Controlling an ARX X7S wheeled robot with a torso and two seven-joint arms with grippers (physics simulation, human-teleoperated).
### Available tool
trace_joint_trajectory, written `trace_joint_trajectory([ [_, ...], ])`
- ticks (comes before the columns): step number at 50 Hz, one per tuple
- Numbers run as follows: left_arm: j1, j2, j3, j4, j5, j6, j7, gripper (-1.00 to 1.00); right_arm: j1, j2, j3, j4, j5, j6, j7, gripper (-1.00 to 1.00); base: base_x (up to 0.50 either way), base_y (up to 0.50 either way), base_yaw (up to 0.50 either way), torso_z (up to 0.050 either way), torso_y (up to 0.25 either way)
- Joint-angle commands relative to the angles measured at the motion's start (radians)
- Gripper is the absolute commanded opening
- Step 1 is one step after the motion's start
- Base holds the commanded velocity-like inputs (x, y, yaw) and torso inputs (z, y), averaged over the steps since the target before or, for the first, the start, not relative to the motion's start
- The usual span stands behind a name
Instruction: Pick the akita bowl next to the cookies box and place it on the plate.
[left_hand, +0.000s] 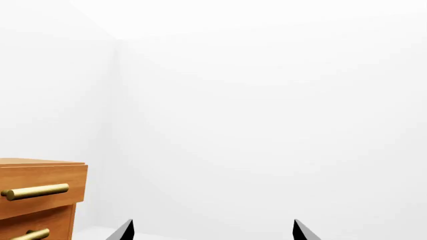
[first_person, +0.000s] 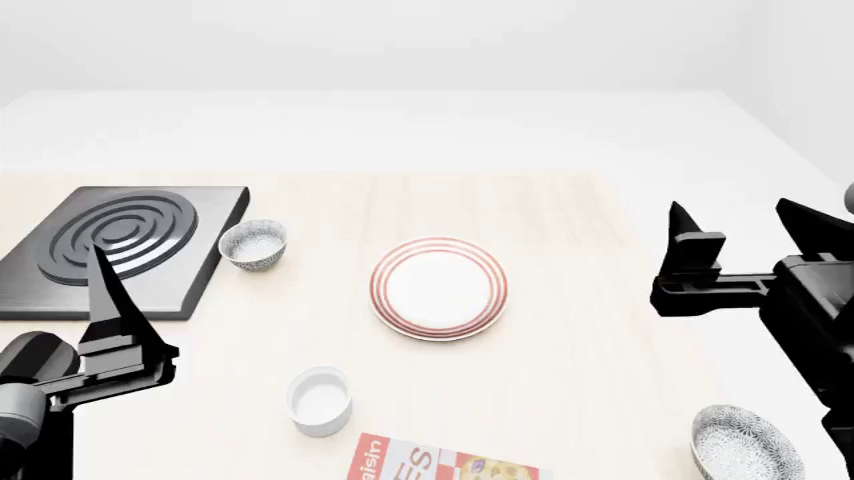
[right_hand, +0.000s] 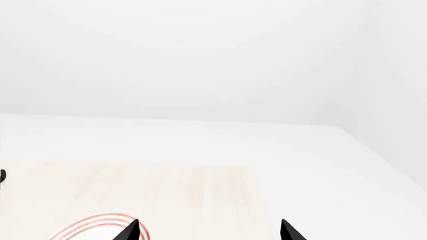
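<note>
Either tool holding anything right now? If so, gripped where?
Nothing is held. The left tool and right tool are both open and empty, above the table. Both patterned bowls sit untouched.

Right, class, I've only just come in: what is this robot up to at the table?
Nothing is being handled yet. Both grippers, left and right, hang open and empty over the table. The plate lies bare in the middle. One akita bowl sits at the near right, on the cookies box side; its twin sits by the black burner. A white cup stands just left of the box.
</note>
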Motion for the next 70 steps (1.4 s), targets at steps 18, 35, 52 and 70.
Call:
trace_joint_trajectory([
  [18, 0.002, -0.009, 0.008, -0.011, -0.006, 0.015, -0.007, 1.0, -0.103, 0.225, -0.177, 0.264, 0.606, 0.007, 0.4, 1.0, 0.0, 0.0, 0.0, 0.0, 0.0],
  [35, 0.006, -0.016, 0.006, -0.01, -0.01, 0.02, -0.014, 1.0, -0.265, 0.171, -0.107, 0.265, 0.687, -0.114, 0.42, 1.0, 0.0, 0.0, 0.0, 0.0, 0.0],
  [52, 0.004, -0.023, 0.012, -0.005, -0.013, 0.016, -0.023, 1.0, -0.31, 0.148, -0.103, 0.318, 0.643, -0.125, 0.386, 1.0, 0.0, 0.0, 0.0, 0.0, 0.0],
  [70, 0.004, -0.029, 0.017, -0.008, -0.016, 0.016, -0.031, 1.0, -0.339, 0.131, -0.106, 0.393, 0.371, -0.077, 0.252, 1.0, 0.0, 0.0, 0.0, 0.0, 0.0],
])
